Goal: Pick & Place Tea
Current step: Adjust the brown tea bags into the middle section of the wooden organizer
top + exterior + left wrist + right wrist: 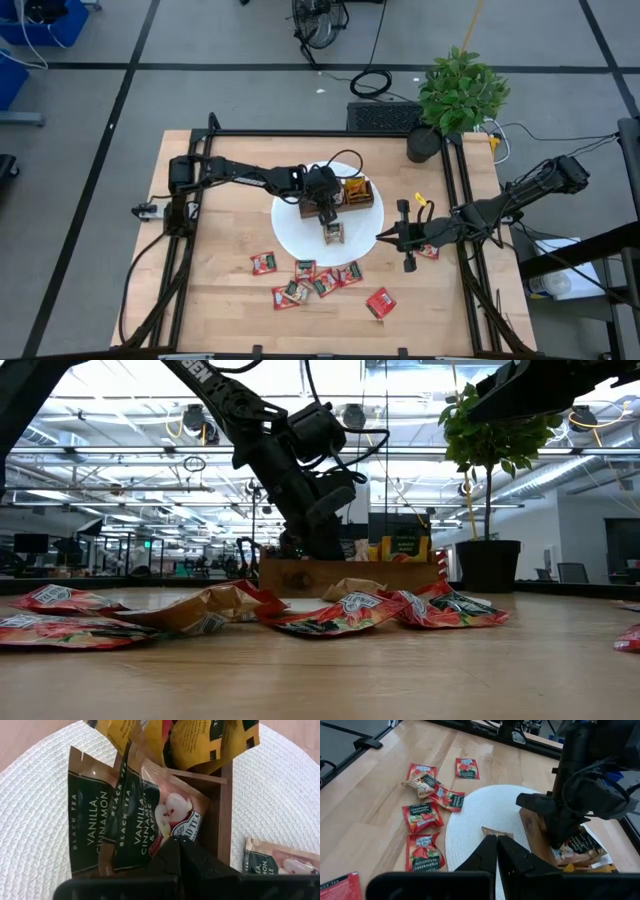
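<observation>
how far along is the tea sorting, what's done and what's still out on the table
Done: several yellow and tan sachets already stand in the wooden tray on the white mat. In hand: nothing; the left gripper, shut, touches a tan vanilla cinnamon sachet at the tray. Left: one tan sachet on the mat and the red sachets scattered on the table. The right gripper waits shut beside the mat.

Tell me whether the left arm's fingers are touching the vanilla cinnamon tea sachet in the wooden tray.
Touching. The left wrist view shows the left gripper fingers shut against the vanilla cinnamon sachet's lower edge, at the wooden tray.
</observation>
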